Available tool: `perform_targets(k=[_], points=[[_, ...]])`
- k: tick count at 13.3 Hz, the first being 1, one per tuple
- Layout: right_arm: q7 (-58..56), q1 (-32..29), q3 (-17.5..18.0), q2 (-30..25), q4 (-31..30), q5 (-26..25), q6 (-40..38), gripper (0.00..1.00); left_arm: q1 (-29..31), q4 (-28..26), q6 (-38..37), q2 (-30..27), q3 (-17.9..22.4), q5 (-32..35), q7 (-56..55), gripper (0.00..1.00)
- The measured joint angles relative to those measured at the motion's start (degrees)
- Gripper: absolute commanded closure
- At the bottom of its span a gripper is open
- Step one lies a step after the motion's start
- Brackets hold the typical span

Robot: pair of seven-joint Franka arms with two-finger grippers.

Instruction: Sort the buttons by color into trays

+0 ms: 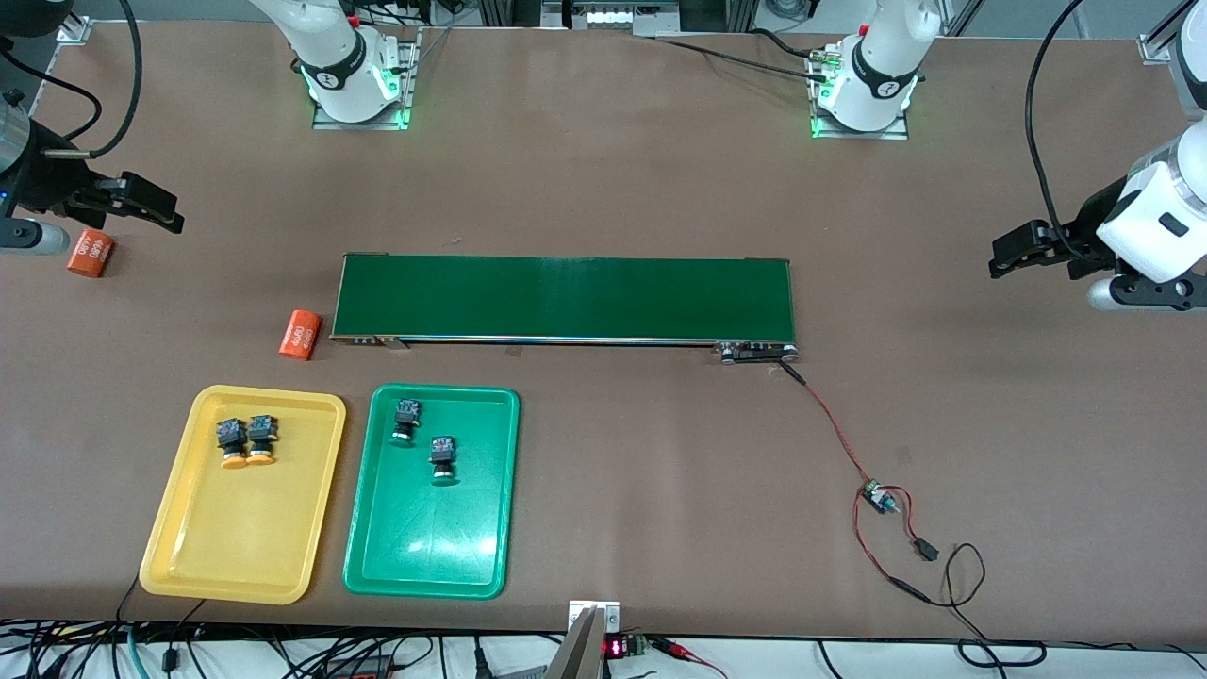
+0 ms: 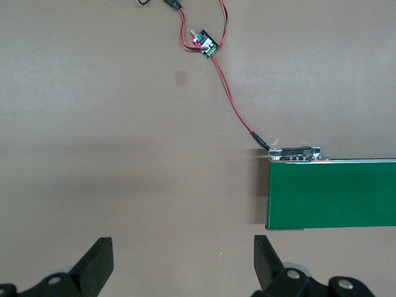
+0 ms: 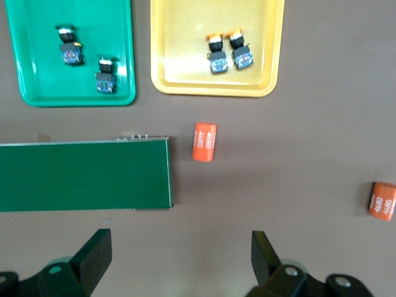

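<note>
Sorting looks complete. Both yellow-orange buttons [image 1: 246,441] lie side by side, touching, in the yellow tray [image 1: 179,556], toward its conveyor-side edge. Both dark green buttons [image 1: 424,438] lie in the green tray [image 1: 363,566], slightly apart. No button remains on the conveyor belt [image 1: 566,297] or the bare desk [image 1: 660,471]. Left gripper [image 1: 1023,253] and right gripper [image 1: 141,207] hover at their ends of the desk, jaws wide, empty, the left waiting, the right moving slowly.

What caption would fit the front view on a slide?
Four buttons sorted: yellow-capped pair in yellow tray, green-capped pair in green tray; left arm waits, right arm moves slowly.
</note>
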Motion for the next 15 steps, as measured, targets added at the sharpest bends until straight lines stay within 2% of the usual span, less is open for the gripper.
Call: perform_targets(k=[6,10,15], points=[[0.0,0.02,0.28,0.45,0.0,0.37,1.7,0.0,0.1,0.0,-0.05,0.03,0.03,0.0,0.0,0.0],[0.0,0.12,2.53,0.52,0.0,0.71,2.1,0.0,0.1,0.02,-0.07,0.03,0.03,0.0,0.0,0.0],[0.0,0.13,2.75,0.54,0.0,0.71,2.15,0.0,0.11,0.02,-0.08,0.04,0.03,0.0,0.0,0.0]])
